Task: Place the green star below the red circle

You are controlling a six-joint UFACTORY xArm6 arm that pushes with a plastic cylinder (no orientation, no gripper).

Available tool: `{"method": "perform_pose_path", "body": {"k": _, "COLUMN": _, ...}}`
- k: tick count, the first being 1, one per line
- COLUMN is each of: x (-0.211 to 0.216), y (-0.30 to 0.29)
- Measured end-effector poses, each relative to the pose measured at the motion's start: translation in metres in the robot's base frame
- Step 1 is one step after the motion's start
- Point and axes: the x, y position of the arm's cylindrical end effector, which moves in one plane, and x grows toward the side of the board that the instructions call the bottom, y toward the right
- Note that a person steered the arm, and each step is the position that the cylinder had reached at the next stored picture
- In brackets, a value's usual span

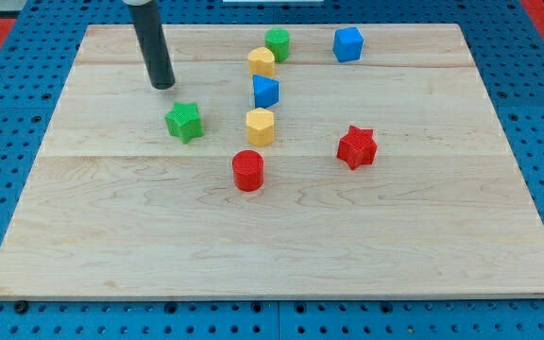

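Note:
The green star [184, 121] lies on the wooden board left of centre. The red circle [248, 170] stands to its lower right, about one block's width away. My tip [162, 85] rests on the board just above and slightly left of the green star, a small gap apart from it. The dark rod rises from the tip to the view's top edge.
A yellow hexagon [261, 126] sits just above the red circle, a blue block [265, 92] above that, then another yellow block [262, 62] and a green circle [277, 43]. A blue cube [348, 43] is at top right. A red star [356, 146] lies right of centre.

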Motion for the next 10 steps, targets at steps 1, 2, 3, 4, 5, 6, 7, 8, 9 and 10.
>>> {"method": "perform_pose_path", "body": {"k": 1, "x": 0.047, "y": 0.007}}
{"method": "perform_pose_path", "body": {"k": 2, "x": 0.104, "y": 0.000}}
{"method": "perform_pose_path", "body": {"k": 3, "x": 0.119, "y": 0.001}}
{"method": "perform_pose_path", "body": {"k": 4, "x": 0.073, "y": -0.003}}
{"method": "perform_pose_path", "body": {"k": 5, "x": 0.038, "y": 0.000}}
{"method": "perform_pose_path", "body": {"k": 6, "x": 0.049, "y": 0.067}}
{"method": "perform_pose_path", "body": {"k": 7, "x": 0.079, "y": 0.068}}
{"method": "perform_pose_path", "body": {"k": 8, "x": 0.079, "y": 0.000}}
{"method": "perform_pose_path", "body": {"k": 9, "x": 0.102, "y": -0.035}}
{"method": "perform_pose_path", "body": {"k": 10, "x": 0.151, "y": 0.007}}
